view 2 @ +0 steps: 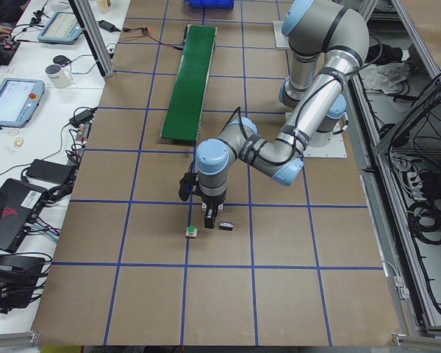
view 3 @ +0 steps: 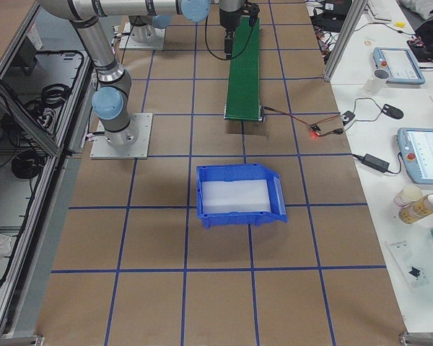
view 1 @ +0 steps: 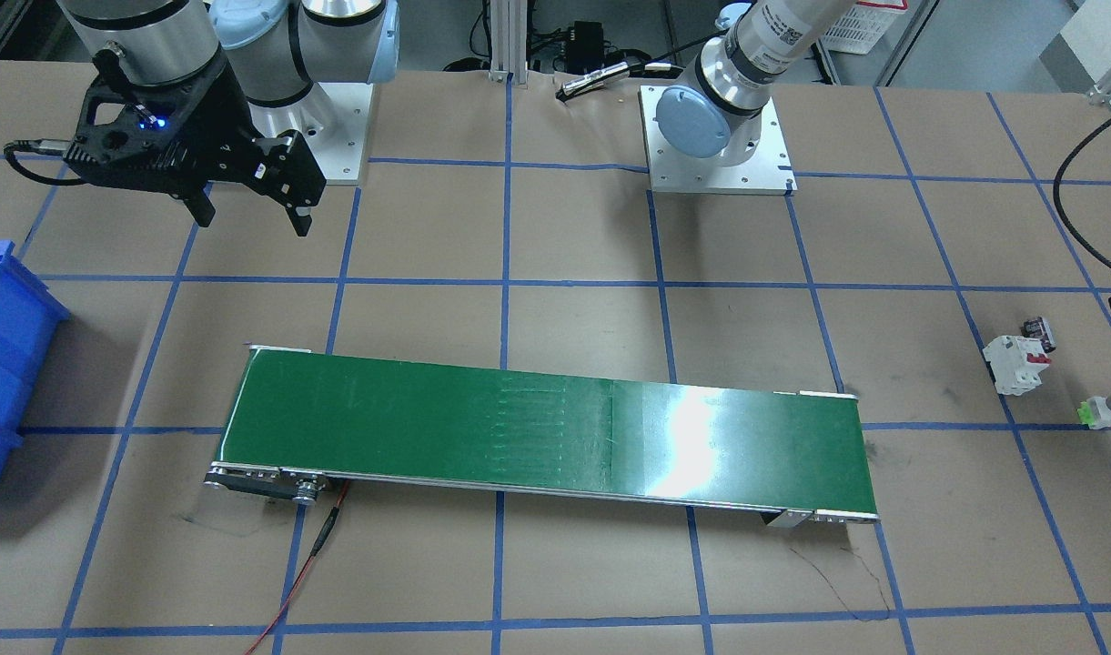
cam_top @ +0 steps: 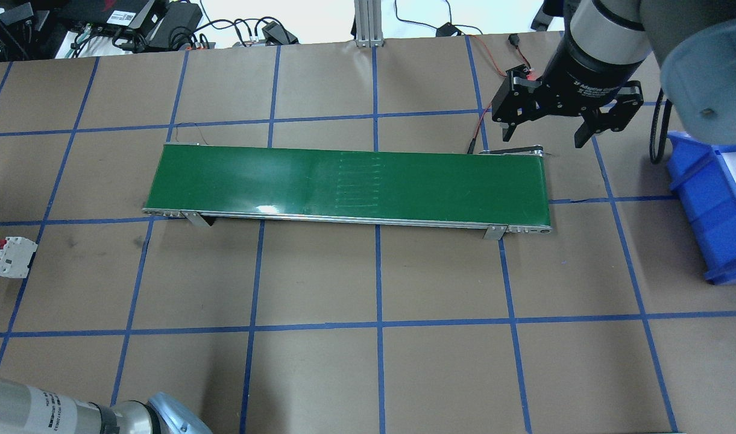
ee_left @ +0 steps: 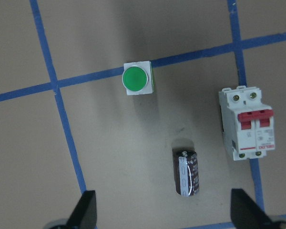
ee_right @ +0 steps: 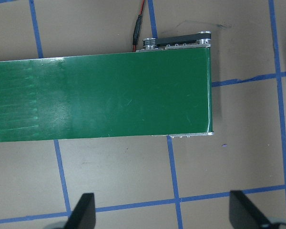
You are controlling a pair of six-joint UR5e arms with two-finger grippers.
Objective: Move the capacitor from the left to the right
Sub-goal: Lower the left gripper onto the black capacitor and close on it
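Dark capacitor [ee_left: 186, 171]: laid on its side on the brown paper table [ee_left: 28, 143] at the robot's left end. It's just beside the white breaker [ee_left: 247, 124] but not touching it. The green push button [ee_left: 137, 79] is set a bit farther off. Not picked up yet.
Left gripper [ee_left: 164, 211]: hung over that little cluster, pointed straight down, jaws spread wide with nothing in them. The capacitor is framed roughly between the fingertips, presumably so it can be straddled on the way down.
Right gripper [view 1: 252, 218]: parked near the right end of the belt, jaws also wide, nothing held. Looks like it's stationed there to collect whatever gets sent across.
Green conveyor [view 1: 546, 423]: stretched between the two ends, probably meant as the bridge, since the parts and the right arm are well apart.
Blue bin [cam_top: 705, 205]: set past the belt's right end, likely the drop-off.
Stage: judged as the very start, approach lined up, grasp not yet made.
Watch out: the breaker sits close on one side, so a finger has to be slipped into that gap, and a round body like this could easily be rolled if nudged.
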